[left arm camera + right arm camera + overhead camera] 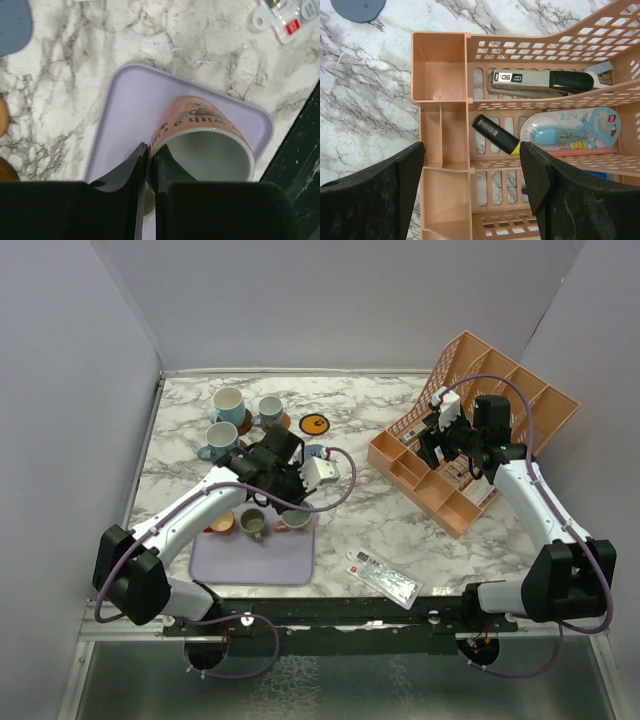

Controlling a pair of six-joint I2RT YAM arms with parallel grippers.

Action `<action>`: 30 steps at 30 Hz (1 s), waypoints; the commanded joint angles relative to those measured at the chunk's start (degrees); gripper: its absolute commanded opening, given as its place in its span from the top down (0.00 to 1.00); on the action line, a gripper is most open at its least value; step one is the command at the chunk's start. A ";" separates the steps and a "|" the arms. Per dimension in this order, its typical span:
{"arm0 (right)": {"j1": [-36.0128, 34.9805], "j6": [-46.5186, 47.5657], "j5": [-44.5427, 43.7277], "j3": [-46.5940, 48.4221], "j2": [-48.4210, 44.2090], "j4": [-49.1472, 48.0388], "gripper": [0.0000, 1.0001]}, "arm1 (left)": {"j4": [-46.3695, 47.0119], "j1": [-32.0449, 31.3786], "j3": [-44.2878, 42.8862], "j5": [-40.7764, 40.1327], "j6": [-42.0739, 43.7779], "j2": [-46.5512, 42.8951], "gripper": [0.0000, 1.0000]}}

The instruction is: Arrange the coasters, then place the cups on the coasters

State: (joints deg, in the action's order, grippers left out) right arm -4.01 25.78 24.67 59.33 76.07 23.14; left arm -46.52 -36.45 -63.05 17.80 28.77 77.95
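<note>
Left pincer (148,150) clamped on salmon cup (200,127) rim, cup at tray (125,100). Right pincer (471,147) wide, empty, above organiser (440,65). Blue cup (228,402), grey cup (270,408) seemingly on coasters. Marked coaster (315,423) bare. Tray cups left to place.

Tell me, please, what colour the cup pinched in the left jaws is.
The cup is salmon pink with dark lettering; the left wrist view shows it best.

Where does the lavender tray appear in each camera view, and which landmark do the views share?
Top external: the lavender tray lies lower left, near the left arm.
Left wrist: the tray fills the centre, under a salmon cup.
Right wrist: not in view.
Shared landmark: the marble table, in all three.
</note>
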 commanded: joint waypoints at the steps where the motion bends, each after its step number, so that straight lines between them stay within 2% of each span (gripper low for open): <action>1: 0.36 0.55 -0.77 -0.09 -0.11 -0.01 0.22 | -0.83 3.55 -7.49 -3.51 -2.28 2.40 1.00; 7: 0.37 0.55 -0.86 -0.20 -0.49 -0.03 0.22 | -0.76 13.10 -17.44 -4.85 -3.90 8.23 1.00; 13: 0.36 0.58 -0.75 -0.09 -0.59 -0.02 0.22 | 0.21 18.52 -24.71 -6.58 -3.81 14.93 1.00; 20: 0.40 0.51 -0.43 -0.09 -0.84 0.01 0.22 | 1.47 22.64 -32.10 -9.17 -4.55 24.67 1.00; 30: 0.40 0.52 -0.23 -0.09 -1.02 0.08 0.22 | 2.38 23.98 -39.14 -10.23 -5.48 34.29 1.00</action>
State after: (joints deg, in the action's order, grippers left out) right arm -3.99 25.78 24.69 59.33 76.07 23.14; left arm -45.76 -12.51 -98.19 8.80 24.29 110.45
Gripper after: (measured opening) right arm 0.779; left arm 0.110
